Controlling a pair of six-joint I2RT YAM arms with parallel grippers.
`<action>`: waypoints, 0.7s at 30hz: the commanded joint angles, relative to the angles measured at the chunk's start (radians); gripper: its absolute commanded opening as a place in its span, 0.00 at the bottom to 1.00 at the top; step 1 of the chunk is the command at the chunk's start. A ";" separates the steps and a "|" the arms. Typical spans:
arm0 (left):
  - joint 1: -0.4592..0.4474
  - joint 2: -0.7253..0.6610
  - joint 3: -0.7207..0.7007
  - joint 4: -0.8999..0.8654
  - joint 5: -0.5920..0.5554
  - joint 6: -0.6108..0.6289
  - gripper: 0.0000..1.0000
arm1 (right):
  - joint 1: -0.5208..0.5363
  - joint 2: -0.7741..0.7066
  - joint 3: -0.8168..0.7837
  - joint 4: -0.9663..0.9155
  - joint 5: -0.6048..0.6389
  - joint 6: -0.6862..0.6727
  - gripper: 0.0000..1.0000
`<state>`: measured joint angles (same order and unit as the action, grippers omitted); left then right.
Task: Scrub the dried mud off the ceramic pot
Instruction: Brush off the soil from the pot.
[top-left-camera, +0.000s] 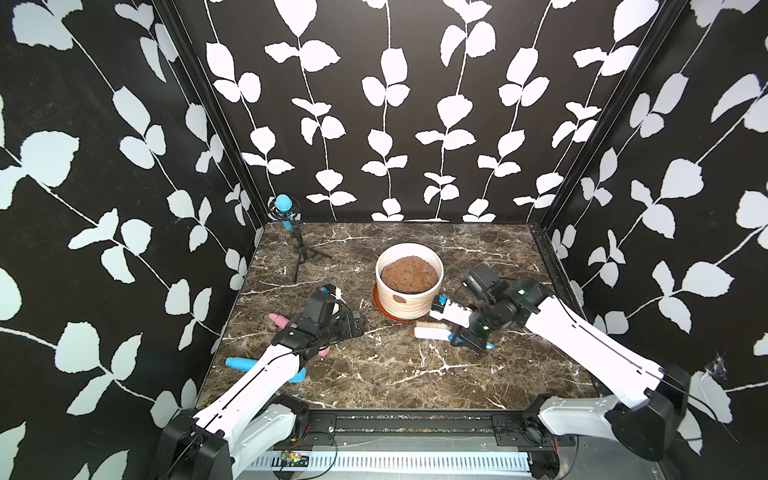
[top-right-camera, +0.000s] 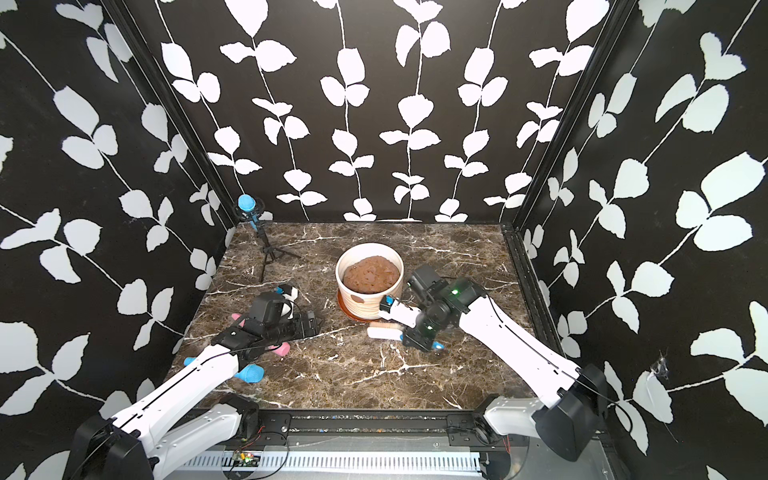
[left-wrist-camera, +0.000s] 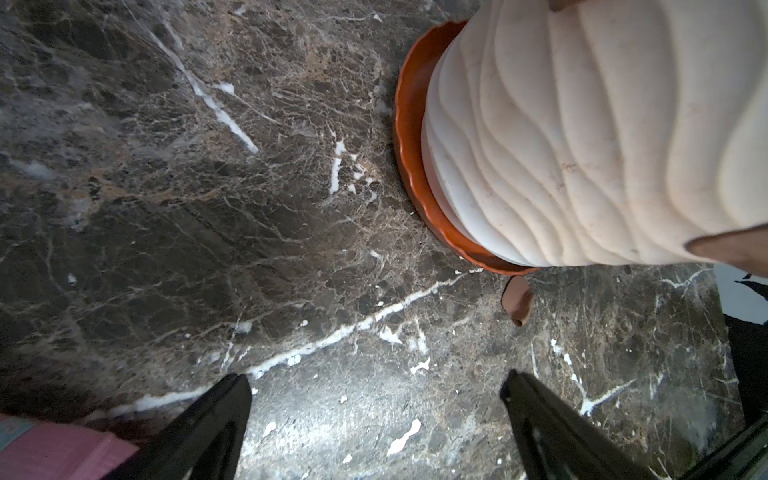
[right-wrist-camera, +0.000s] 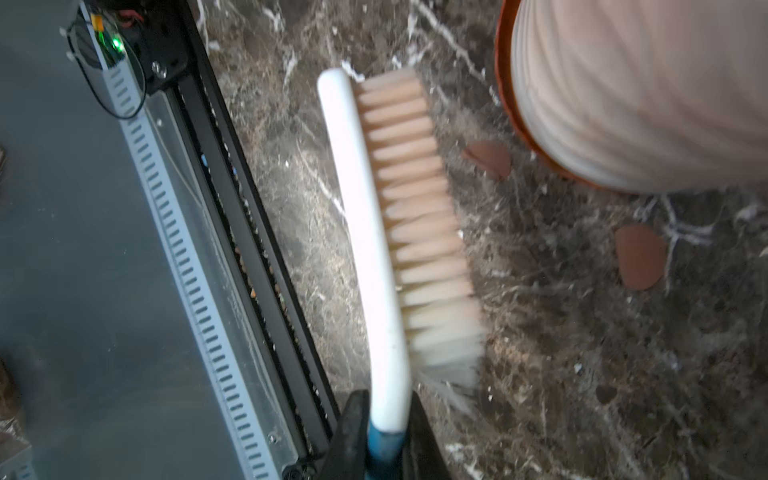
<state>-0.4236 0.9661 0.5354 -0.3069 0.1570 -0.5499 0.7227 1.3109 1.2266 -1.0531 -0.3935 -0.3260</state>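
White plastic brush (right-wrist-camera: 365, 232) is pinched in the right claw (right-wrist-camera: 384, 419) to scrub brown mud (top-left-camera: 400, 298) off the cream ribbed pot (top-left-camera: 417, 306); the left claw (left-wrist-camera: 374, 399) is spread apart.

In the left wrist view the cream-white ribbed ceramic pot (left-wrist-camera: 602, 137) runs off the top and right edges, its rim unseen, and a reddish-brown dried mud patch (left-wrist-camera: 733, 252) on it is cut by the right edge. The right wrist view is blurred, smearing the bristles of the white-backed scrub brush (right-wrist-camera: 359, 208). In both top views the left arm (top-left-camera: 266, 370) covers most of a pink tool (top-left-camera: 277, 320) and a blue tool (top-left-camera: 241, 364); their kind cannot be told
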 joint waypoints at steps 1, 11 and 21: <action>0.005 -0.019 -0.020 -0.006 -0.034 -0.011 0.98 | 0.047 0.062 0.053 0.184 -0.028 0.100 0.00; 0.005 -0.031 -0.039 -0.017 -0.066 -0.021 0.98 | 0.050 0.205 0.158 0.315 -0.008 0.286 0.00; 0.005 -0.019 -0.041 -0.014 -0.057 -0.019 0.98 | 0.023 0.238 0.078 0.303 0.105 0.359 0.00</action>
<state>-0.4236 0.9482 0.5083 -0.3119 0.1066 -0.5682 0.7635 1.5436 1.3369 -0.7605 -0.3344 -0.0090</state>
